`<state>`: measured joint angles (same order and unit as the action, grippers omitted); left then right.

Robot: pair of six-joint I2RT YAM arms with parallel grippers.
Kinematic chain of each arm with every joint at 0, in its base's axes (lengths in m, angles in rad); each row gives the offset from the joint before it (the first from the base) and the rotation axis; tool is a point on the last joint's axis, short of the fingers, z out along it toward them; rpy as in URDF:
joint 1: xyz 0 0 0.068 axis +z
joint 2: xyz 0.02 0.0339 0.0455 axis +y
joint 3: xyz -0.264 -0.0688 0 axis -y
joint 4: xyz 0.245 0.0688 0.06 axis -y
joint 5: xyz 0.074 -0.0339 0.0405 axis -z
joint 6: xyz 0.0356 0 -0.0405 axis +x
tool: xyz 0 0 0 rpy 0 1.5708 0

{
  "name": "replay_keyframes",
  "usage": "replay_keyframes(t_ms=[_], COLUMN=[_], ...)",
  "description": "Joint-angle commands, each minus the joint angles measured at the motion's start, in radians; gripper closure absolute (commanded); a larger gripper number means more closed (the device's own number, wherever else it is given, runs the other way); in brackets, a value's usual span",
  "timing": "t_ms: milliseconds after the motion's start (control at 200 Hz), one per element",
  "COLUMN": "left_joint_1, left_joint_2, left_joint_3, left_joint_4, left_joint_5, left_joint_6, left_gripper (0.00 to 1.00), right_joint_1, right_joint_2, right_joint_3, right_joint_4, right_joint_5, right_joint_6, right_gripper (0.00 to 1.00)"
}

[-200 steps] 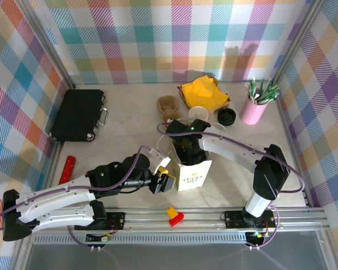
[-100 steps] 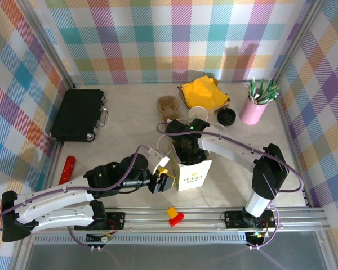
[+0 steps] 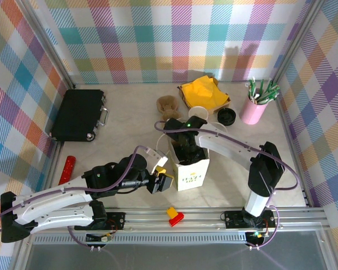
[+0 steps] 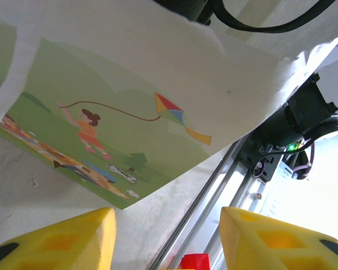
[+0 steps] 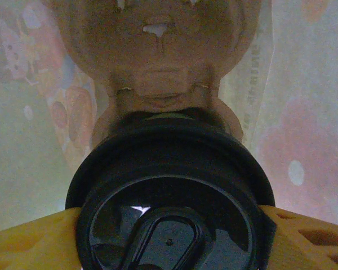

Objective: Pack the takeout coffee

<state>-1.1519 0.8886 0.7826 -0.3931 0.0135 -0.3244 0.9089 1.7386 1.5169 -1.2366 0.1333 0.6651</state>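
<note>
**One cup, one bag**

Plaid walls close in the pale stone-look table [image 3: 129,124], which has open room left of centre. One white printed paper bag [image 3: 192,174] stands mid-table. Inside it is the one takeout coffee [image 5: 169,197], glossy round black lid up, next to brown moulded pulp [image 5: 158,56]. The right gripper [image 5: 169,228] has its yellow fingers snug beside the lid; whether they pinch it cannot be told. The left gripper [image 4: 166,222] is half-wide and empty, just beside the bag. One black case [image 3: 78,115] lies by the left wall.

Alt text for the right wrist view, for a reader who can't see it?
A takeout coffee's black round plastic lid sits low in frame, seen from above, yellow fingers flanking it. Beyond it lie a brown moulded shape and pale printed paper bag walls.
</note>
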Motion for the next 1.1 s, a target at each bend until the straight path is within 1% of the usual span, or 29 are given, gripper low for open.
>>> replay_keyframes(t_ms=[0,300,1095], left_joint_1=[-0.012,-0.012,-0.012], left_joint_2=[-0.024,-0.043,-0.042], left_joint_3=[0.015,0.017,0.014], left_joint_4=[-0.018,-0.035,-0.033], left_joint_5=[-0.014,-0.023,-0.027], left_joint_6=[0.005,0.010,0.007], left_gripper=[0.49,0.49,0.49], right_joint_1=[0.001,0.001,0.001], right_joint_2=[0.003,0.001,-0.051], right_joint_3=[0.048,0.109,0.176], right_joint_4=[-0.059,-0.117,-0.170], right_joint_5=[0.008,0.025,0.043], right_joint_6=[-0.002,-0.012,-0.028], right_gripper=[0.23,0.19,0.15])
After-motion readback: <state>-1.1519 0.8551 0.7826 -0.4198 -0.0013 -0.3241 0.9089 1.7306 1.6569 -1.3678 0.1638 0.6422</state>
